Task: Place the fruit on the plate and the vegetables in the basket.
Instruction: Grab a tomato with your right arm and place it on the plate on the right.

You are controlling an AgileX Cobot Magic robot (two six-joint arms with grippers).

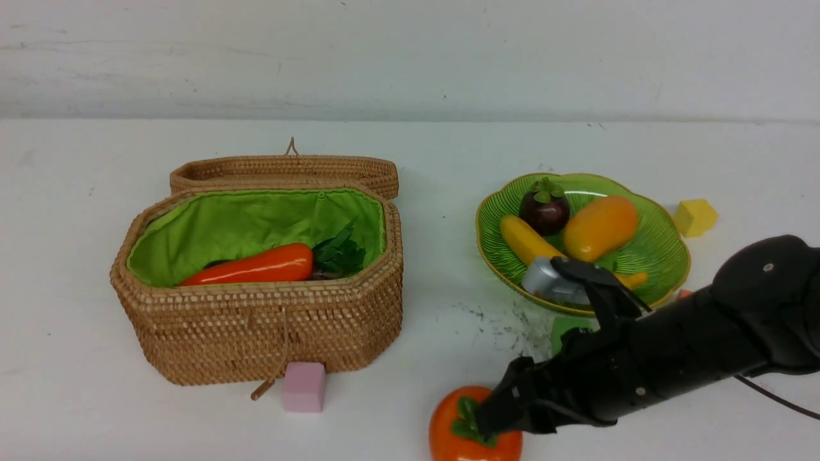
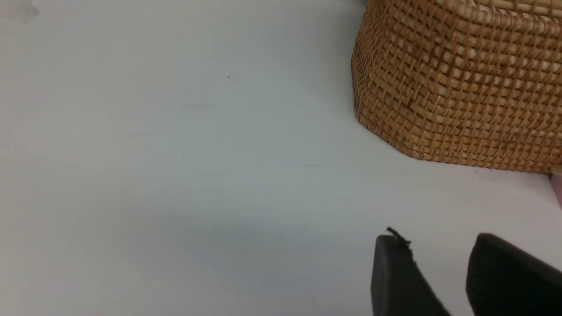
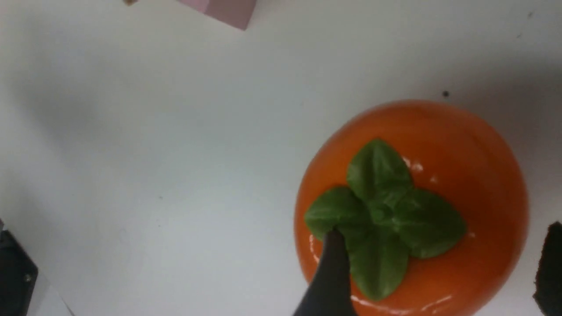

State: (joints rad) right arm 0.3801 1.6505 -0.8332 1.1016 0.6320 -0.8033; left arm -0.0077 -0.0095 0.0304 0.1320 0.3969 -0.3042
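From the front, the right gripper hung over the persimmon near the table's front edge, short of the plate. Left wrist: left gripper parted, empty, beside the basket. Right wrist: fingers spread wide around the persimmon, not clamped.

white table, wicker basket, green plate, persimmon, pink cube, yellow cube
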